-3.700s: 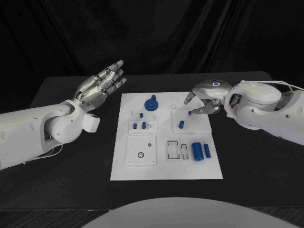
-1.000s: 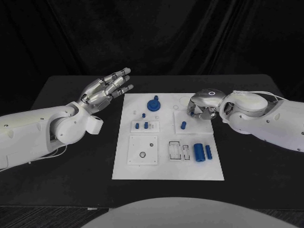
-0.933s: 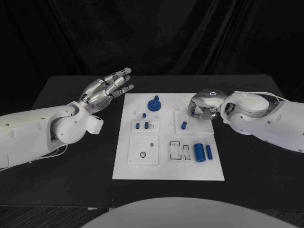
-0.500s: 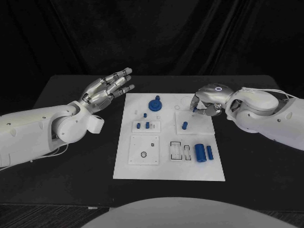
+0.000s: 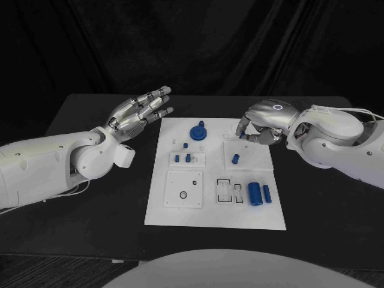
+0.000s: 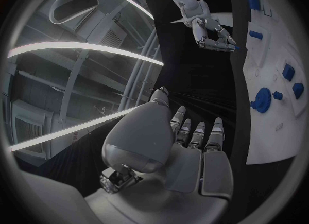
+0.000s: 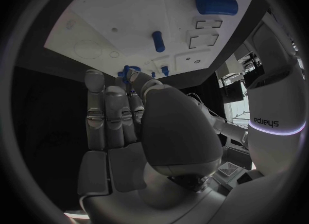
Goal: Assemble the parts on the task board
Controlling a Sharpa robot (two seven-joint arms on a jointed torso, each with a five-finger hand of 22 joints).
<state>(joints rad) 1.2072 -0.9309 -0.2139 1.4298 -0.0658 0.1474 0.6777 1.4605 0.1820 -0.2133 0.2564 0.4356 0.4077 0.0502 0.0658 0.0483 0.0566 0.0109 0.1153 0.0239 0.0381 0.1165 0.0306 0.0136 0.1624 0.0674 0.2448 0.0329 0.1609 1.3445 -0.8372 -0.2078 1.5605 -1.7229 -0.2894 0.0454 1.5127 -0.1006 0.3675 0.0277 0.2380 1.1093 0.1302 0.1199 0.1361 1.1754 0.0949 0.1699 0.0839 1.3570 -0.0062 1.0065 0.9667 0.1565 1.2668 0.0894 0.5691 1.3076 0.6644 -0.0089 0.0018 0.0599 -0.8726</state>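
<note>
Right robot hand (image 5: 260, 125) is over the far right corner of the board (image 5: 216, 216), fingers curled down and tips drawn together; a small blue part (image 7: 126, 71) sits at those tips in the right wrist view, though I cannot tell if it is truly pinched or just touched. Left robot hand (image 5: 140, 111) is raised off the counter (image 5: 88, 198) beside the board's far left corner, palm open, fingers spread and straight, holding nothing. Out onto the board: the round blue knob (image 5: 196, 131) stands near the far edge, between the two hands. Just nearer, a tiny blue peg (image 5: 185, 144) stands alone. Then the left raised oblong plate (image 5: 184, 159) carries two short blue pegs (image 5: 182, 158) side by side, and the right square plate (image 5: 246, 161) carries a single blue pin (image 5: 234, 159). Nearer the robot, a square plate with an oval hole (image 5: 182, 195) lies on the left, and next to it two rectangular slots (image 5: 229, 192), outlined in black, nothing visible in them. Right beside those slots lie a fat blue cylinder (image 5: 254, 192) and a thinner blue rod (image 5: 266, 192), flat on the board and parallel.
</note>
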